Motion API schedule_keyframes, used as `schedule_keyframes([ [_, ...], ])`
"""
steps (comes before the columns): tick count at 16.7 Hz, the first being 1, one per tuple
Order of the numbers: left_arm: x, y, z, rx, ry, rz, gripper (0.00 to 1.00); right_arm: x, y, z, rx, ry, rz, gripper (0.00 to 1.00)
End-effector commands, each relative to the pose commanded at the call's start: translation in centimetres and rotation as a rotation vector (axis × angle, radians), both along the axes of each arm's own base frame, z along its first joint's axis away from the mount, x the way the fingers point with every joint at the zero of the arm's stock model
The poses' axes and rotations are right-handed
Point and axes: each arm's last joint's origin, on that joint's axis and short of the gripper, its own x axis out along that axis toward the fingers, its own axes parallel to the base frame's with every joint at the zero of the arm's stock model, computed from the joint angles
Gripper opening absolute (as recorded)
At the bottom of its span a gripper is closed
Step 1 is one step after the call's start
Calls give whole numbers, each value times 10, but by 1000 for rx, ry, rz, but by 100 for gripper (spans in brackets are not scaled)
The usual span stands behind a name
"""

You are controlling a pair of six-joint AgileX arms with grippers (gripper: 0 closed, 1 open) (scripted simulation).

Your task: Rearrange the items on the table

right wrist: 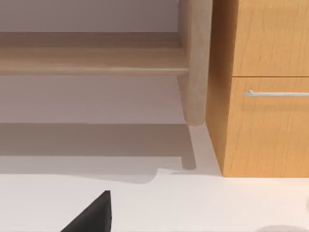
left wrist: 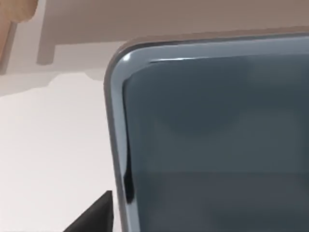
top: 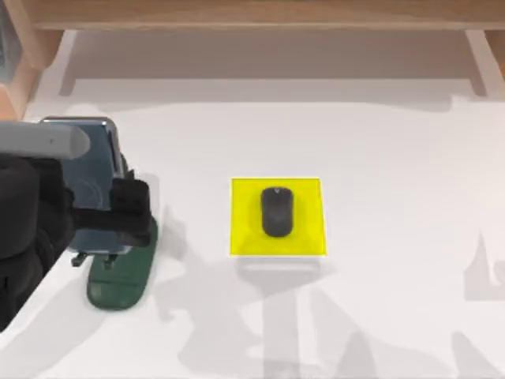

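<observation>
The counter (top: 379, 142) carries a yellow pad (top: 304, 237) at its centre and a dark green stand (top: 118, 288) at its left. The left gripper (top: 118, 209) has its jaws open beside the phone (top: 99, 150), directly above the stand. The phone is judged rigid, smooth and slippery; an edge grip suits it. The mouse (top: 277, 211) rests on the pad; light, best held across its flanks

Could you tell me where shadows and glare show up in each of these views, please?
Top view: soft grey arm shadows fall across the table below the yellow pad. Left wrist view: a bright glint runs along the phone rim. Right wrist view: the wooden shelf shades the tabletop beneath it.
</observation>
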Motion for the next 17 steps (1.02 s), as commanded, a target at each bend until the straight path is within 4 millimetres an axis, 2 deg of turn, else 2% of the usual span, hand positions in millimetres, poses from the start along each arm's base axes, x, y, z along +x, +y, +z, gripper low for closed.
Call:
schedule_keyframes([
  [8,-18,1,0,-2,-2,1,100,0,0,0,0,0,0,100],
  [13,-17,1,1,-4,-4,3,100,0,0,0,0,0,0,100],
  [17,-22,15,1,-35,-48,20,100,0,0,0,0,0,0,100],
])
